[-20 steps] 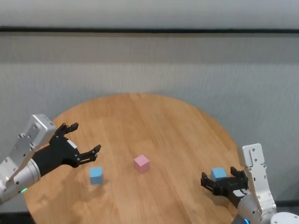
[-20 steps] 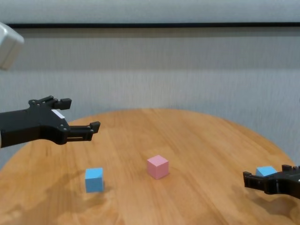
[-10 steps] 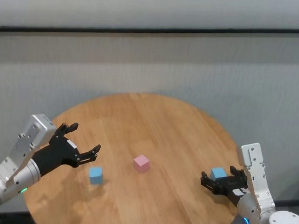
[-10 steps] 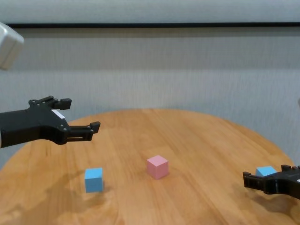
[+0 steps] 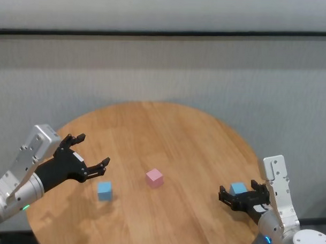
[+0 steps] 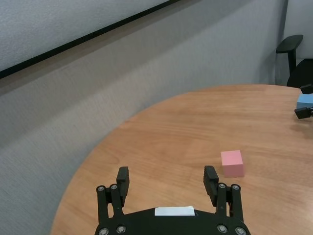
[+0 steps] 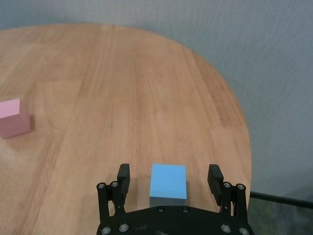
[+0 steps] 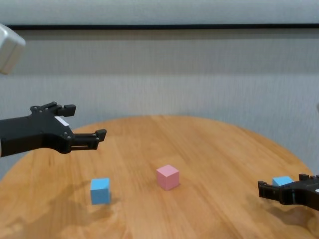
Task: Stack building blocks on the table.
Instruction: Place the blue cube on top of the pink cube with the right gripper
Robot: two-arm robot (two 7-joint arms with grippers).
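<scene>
The round wood table [image 5: 168, 133] holds three cubes. A pink block [image 5: 154, 178] sits near the middle; it also shows in the chest view [image 8: 167, 177]. A light blue block [image 5: 104, 190] lies at the left front. My left gripper [image 5: 92, 150] is open and empty, held above the table just behind that block. A second light blue block [image 7: 168, 181] rests on the table at the right edge. My right gripper [image 7: 168, 172] is open around it, low at the table, with a gap on each side. It also shows in the head view [image 5: 238, 190].
A grey wall runs behind the table. The table's rim [image 7: 244, 142] curves close by the right gripper. A black office chair [image 6: 293, 49] stands beyond the table in the left wrist view.
</scene>
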